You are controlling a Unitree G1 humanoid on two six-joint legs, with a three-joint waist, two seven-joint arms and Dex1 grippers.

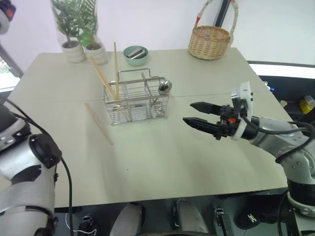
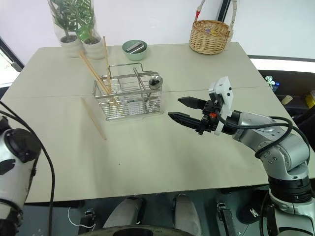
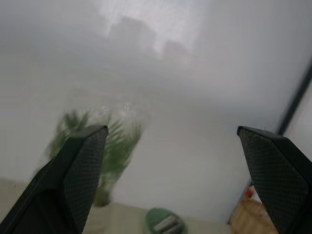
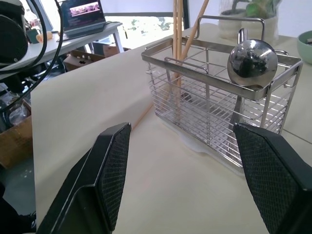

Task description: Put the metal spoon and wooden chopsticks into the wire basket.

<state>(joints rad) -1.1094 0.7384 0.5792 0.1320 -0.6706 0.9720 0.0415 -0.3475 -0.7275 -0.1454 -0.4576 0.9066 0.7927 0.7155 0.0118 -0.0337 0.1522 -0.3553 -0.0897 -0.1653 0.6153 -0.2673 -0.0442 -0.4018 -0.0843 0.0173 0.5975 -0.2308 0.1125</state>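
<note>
The wire basket (image 1: 136, 98) stands on the surface (image 1: 162, 162) with the metal spoon (image 1: 164, 87) already upright in its right end, bowl uppermost. Several wooden chopsticks (image 1: 106, 78) lean out of its left compartment. 1 more chopstick (image 1: 98, 123) lies flat on the surface just left of the basket, one end near the basket's base, so the job looks close to done with this stick left over.

The right pincer (image 1: 201, 115) hovers level over the surface to the right of the basket, well apart from it, jaws moderately wide and empty. The left pincer (image 3: 175, 161) is raised, pointing toward the back wall and the plants (image 1: 78, 24), jaws at their widest and holding nothing.

The stick on the surface lies on the left arm's side, so that arm seems the natural one for it. A thin stick flat on a hard top is awkward: the fingers would best come down across its length, near the middle, and close fully. Once lifted, tilting it toward upright before lowering it into the left compartment should avoid knocking the leaning sticks or tipping the light basket.
</note>
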